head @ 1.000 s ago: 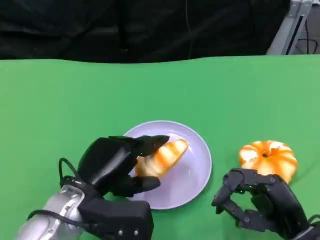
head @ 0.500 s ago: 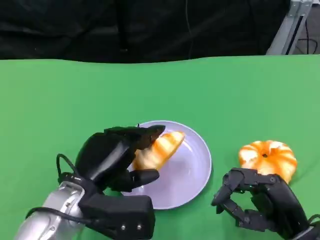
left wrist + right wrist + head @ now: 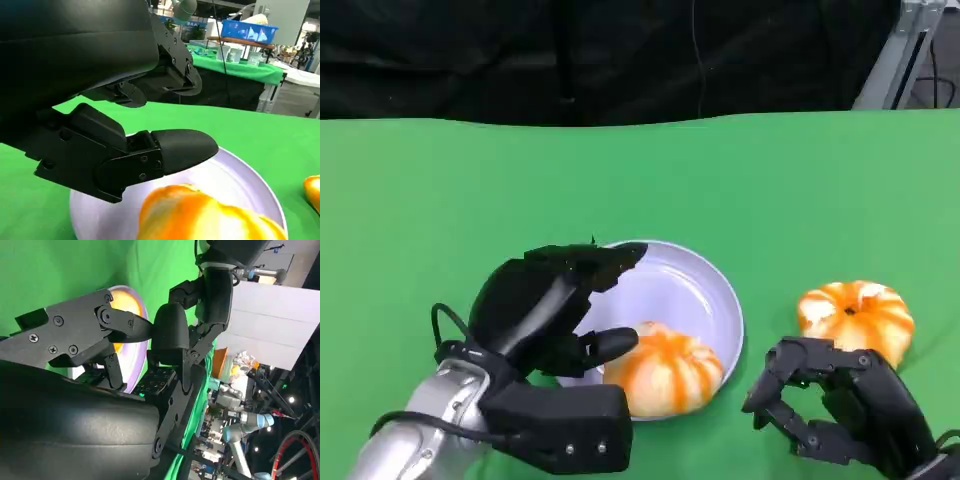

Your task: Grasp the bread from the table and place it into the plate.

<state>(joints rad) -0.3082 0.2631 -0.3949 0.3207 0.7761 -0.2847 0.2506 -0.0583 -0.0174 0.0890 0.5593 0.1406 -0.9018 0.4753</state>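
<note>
An orange-and-cream striped bread (image 3: 665,372) lies in the pale lilac plate (image 3: 705,290), against its near rim. My left hand (image 3: 555,305) hovers over the plate's left side with fingers spread and nothing between them. The bread sits just below and to the right of its thumb. In the left wrist view the bread (image 3: 200,215) rests on the plate (image 3: 235,175) under one of my fingers (image 3: 170,150), apart from it. My right hand (image 3: 830,405) is low at the right near the table edge, fingers loosely bent and holding nothing.
A second round orange striped bread (image 3: 855,315) sits on the green table (image 3: 470,200) to the right of the plate, just beyond my right hand. Black curtain runs along the table's far edge.
The bread has left my left hand's grip and dropped onto the near side of the plate, rolling upright. The left hand's fingers have spread. The right hand has not moved.
</note>
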